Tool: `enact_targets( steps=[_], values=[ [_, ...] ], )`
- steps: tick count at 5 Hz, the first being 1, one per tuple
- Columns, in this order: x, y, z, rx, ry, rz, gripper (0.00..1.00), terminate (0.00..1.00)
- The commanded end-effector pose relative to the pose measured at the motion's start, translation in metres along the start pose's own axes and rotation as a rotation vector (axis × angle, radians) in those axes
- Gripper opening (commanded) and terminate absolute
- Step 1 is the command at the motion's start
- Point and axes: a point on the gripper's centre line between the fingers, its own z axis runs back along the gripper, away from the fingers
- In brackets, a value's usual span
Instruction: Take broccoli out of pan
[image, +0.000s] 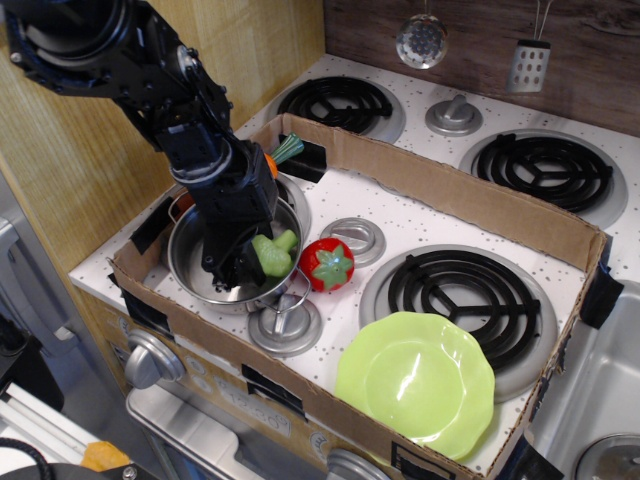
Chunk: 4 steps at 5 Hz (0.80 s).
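The broccoli (272, 255), a small pale-green lumpy toy, is held at the tip of my black gripper (250, 262), inside the right side of the pan (192, 265). The pan is a round shiny steel pot standing on the front-left burner inside a cardboard tray. My gripper reaches down into the pan from the upper left, and its fingers look closed on the broccoli. The arm hides the far side of the pan.
A red toy tomato (328, 265) sits just right of the pan. A lime-green scalloped plate (415, 383) lies at the front right. A carrot's green top (286, 149) shows behind the arm. Cardboard walls (450, 190) ring the stove top.
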Motion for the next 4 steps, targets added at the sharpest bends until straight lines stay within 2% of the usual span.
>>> enact_targets(
  steps=[1,2,3,4],
  values=[
    [-0.01,0.009,0.035,0.07,0.024,0.004,0.0,0.0],
    [-0.01,-0.001,0.058,0.084,0.098,0.035,0.0,0.0],
    [0.007,-0.021,0.063,0.084,0.092,0.144,0.0,0.0],
    [0.021,-0.033,0.058,0.051,0.061,0.186,0.0,0.0]
  ],
)
